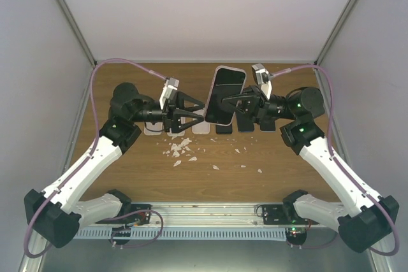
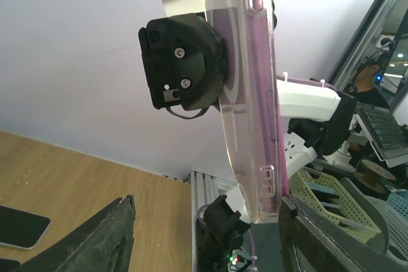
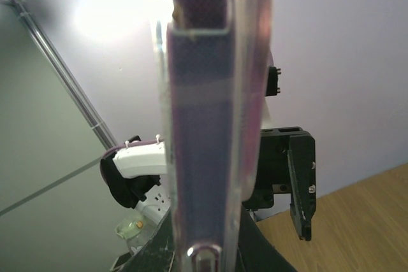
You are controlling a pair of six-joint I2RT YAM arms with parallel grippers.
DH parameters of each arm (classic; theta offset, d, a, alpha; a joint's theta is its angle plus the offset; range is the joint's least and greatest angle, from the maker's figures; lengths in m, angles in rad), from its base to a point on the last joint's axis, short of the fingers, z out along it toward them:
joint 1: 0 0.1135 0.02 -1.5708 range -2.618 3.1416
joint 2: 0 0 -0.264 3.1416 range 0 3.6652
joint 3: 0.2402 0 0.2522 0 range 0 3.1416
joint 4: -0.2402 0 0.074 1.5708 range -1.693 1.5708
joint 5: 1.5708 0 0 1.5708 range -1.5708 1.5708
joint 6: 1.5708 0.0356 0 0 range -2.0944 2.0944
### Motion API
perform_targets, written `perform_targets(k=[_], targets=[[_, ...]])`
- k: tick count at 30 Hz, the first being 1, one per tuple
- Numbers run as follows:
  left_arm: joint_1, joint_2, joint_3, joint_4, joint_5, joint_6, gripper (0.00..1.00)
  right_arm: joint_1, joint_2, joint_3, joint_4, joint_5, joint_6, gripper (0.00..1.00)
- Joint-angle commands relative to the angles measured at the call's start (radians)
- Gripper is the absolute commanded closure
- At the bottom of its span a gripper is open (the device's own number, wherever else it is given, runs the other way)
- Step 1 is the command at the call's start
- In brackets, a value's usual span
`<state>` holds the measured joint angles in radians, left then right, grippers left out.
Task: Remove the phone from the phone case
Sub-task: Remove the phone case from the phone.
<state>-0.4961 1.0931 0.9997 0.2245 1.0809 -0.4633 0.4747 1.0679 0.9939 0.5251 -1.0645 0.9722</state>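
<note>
The phone (image 1: 226, 87), dark screen up, sits inside a clear phone case (image 1: 231, 68) with a pink rim. My right gripper (image 1: 228, 102) is shut on the cased phone and holds it upright above the table's far middle. In the right wrist view the phone (image 3: 204, 125) shows edge-on, clamped between the right gripper (image 3: 204, 250) jaws. My left gripper (image 1: 204, 111) stands open just left of the phone. In the left wrist view the case's clear back (image 2: 245, 93) hangs above the open left gripper (image 2: 210, 246), close to its right finger (image 2: 331, 240).
Several other phones (image 1: 191, 128) lie in a row on the wooden table (image 1: 127, 170) under the grippers. White scraps (image 1: 182, 151) are scattered in front of them. One flat phone (image 2: 19, 227) shows at the lower left of the left wrist view.
</note>
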Motion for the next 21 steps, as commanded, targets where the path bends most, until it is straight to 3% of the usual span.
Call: perform_targets(k=[1, 12, 21], targets=[[-0.006, 0.01, 0.045, -0.032, -0.096, 0.029, 0.42, -0.005, -0.006, 0.003, 0.063, 0.017, -0.008, 1.0], [0.023, 0.029, 0.016, -0.151, -0.276, 0.07, 0.57, 0.002, -0.014, 0.002, 0.1, -0.005, 0.013, 1.0], [0.055, 0.077, -0.025, -0.121, -0.269, -0.009, 0.59, 0.018, -0.025, 0.002, 0.133, -0.026, 0.041, 1.0]])
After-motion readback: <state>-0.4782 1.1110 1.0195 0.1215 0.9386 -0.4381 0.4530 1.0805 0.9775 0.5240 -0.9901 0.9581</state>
